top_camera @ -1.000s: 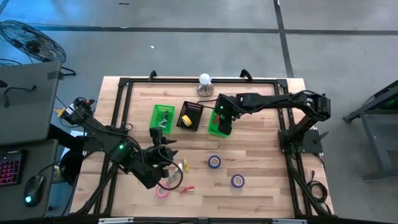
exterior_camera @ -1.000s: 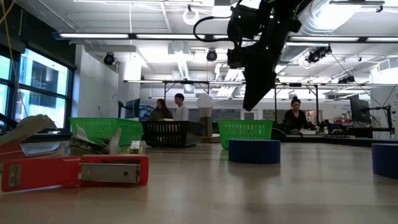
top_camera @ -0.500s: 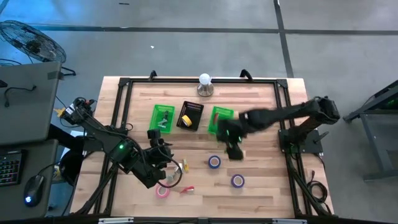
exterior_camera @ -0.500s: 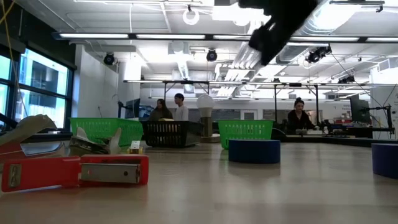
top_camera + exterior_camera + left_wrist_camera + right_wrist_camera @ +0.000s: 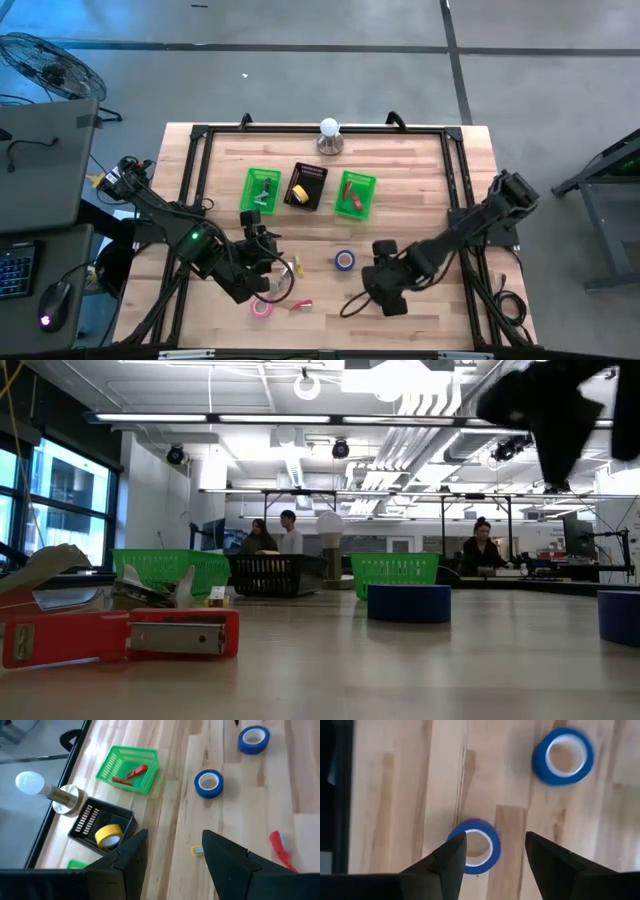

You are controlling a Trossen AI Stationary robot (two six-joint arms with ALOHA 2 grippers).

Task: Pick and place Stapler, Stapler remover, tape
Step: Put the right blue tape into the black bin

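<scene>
With its fingers apart and empty, the right gripper (image 5: 492,857) hovers at lower centre over a blue tape roll (image 5: 476,845) and should centre before closing; the left gripper (image 5: 172,855), also parted, waits lower left.

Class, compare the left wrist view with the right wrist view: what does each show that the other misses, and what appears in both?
Only the left wrist view shows the green basket with red items inside, the black basket holding the yellow tape, the lamp bulb, and a red tool on the table.

Only the right wrist view shows the right tool, open, directly above one blue roll.

Both show two blue tape rolls lying flat on the bare wooden table.
</scene>
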